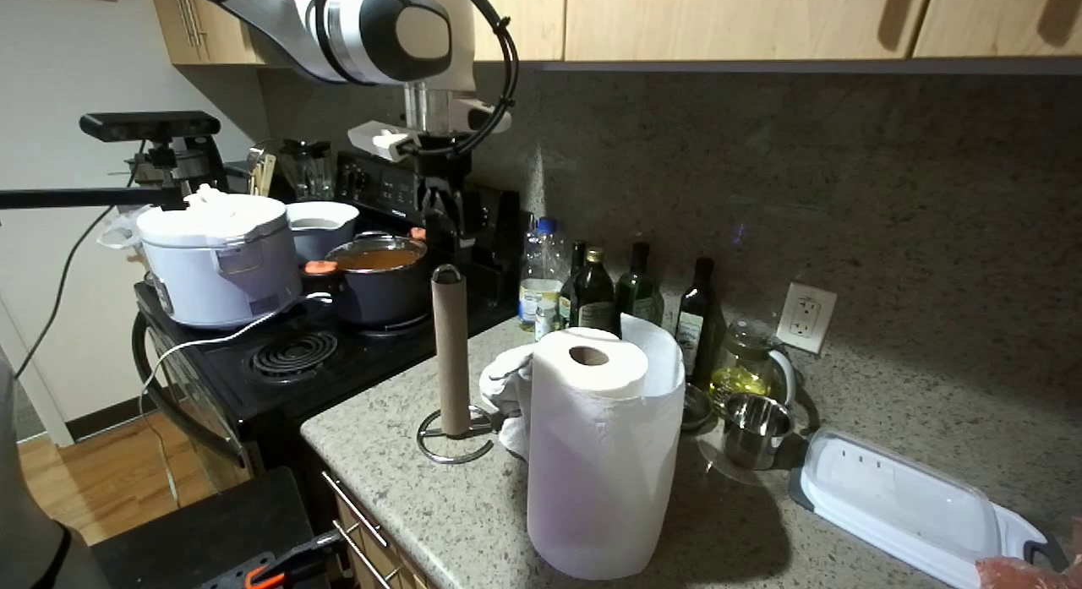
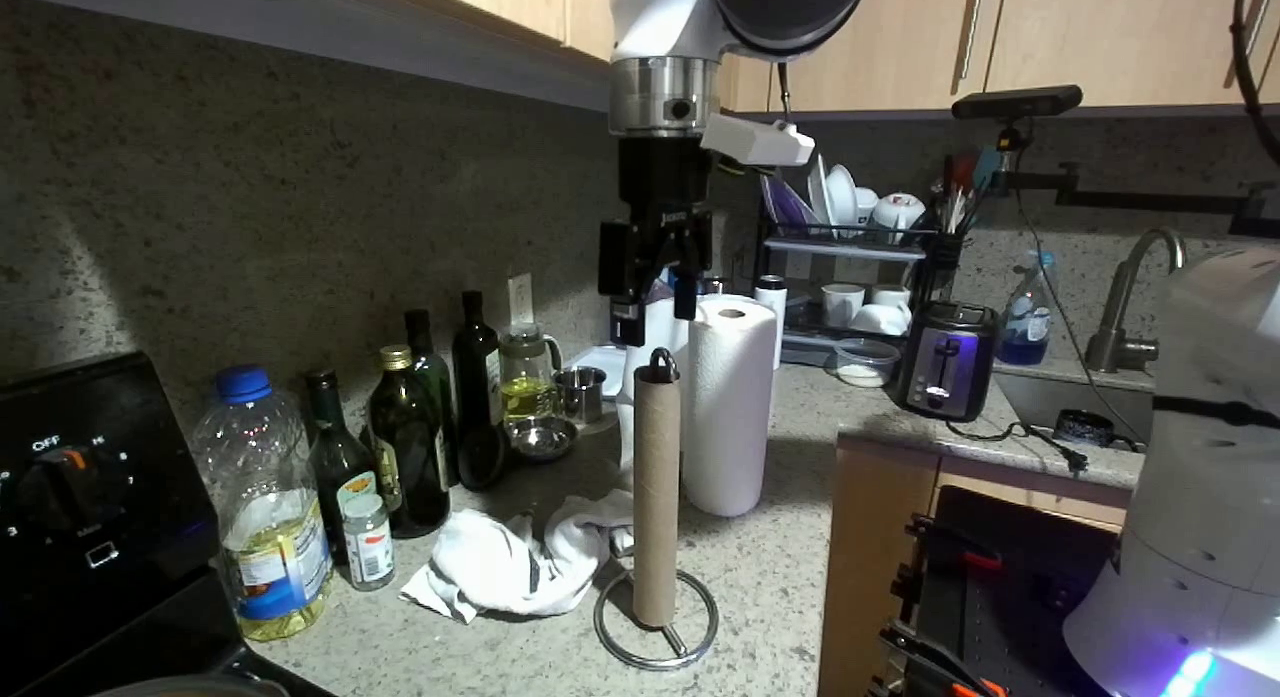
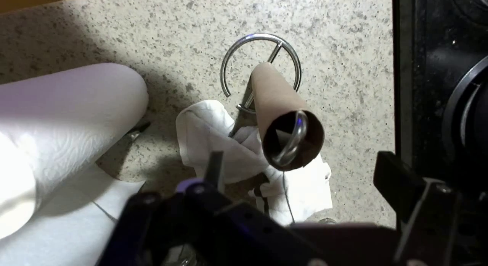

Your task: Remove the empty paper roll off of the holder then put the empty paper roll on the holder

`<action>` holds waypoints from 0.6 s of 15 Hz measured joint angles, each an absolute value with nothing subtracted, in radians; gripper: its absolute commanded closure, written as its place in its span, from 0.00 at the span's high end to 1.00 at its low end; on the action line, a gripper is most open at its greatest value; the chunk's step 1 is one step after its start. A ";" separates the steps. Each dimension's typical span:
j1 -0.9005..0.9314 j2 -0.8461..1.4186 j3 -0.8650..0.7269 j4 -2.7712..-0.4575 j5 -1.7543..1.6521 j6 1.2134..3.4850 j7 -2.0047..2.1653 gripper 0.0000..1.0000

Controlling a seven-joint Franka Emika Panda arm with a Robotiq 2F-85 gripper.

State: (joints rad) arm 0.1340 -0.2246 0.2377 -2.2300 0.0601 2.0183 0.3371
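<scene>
Cardboard roll (image 2: pixel 656 497): upright, around holder (image 2: pixel 676 641); removal probably the step, unstarted.
Tool (image 2: pixel 657 314): spread, empty, just above; should lower, straddle rim, grip, lift straight.

Backsplash (image 1: pixel 888 200) dim; counter (image 1: pixel 731 530) part-shadowed; towel roll (image 3: pixel 68 124) glaring.

The holder (image 3: pixel 275 52) stands on the counter (image 1: pixel 376 433) with the empty paper roll (image 1: pixel 451 352) around its post (image 3: pixel 300 131), and in an exterior view the stove (image 1: pixel 380 357) lies at its ten o'clock, a cloth (image 1: pixel 507 386) and, farther back, bottles (image 1: pixel 593 295) at two, the paper towel roll (image 1: pixel 602 471) at four.
</scene>
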 measured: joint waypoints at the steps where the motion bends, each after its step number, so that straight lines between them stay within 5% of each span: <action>1: 0.137 -0.224 0.238 -2.230 0.061 2.009 0.337 1.00; 9: 0.145 -0.192 0.237 -2.230 0.061 1.989 0.278 1.00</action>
State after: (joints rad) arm 0.1445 -0.1921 0.2371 -2.2303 0.0614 1.9885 0.2776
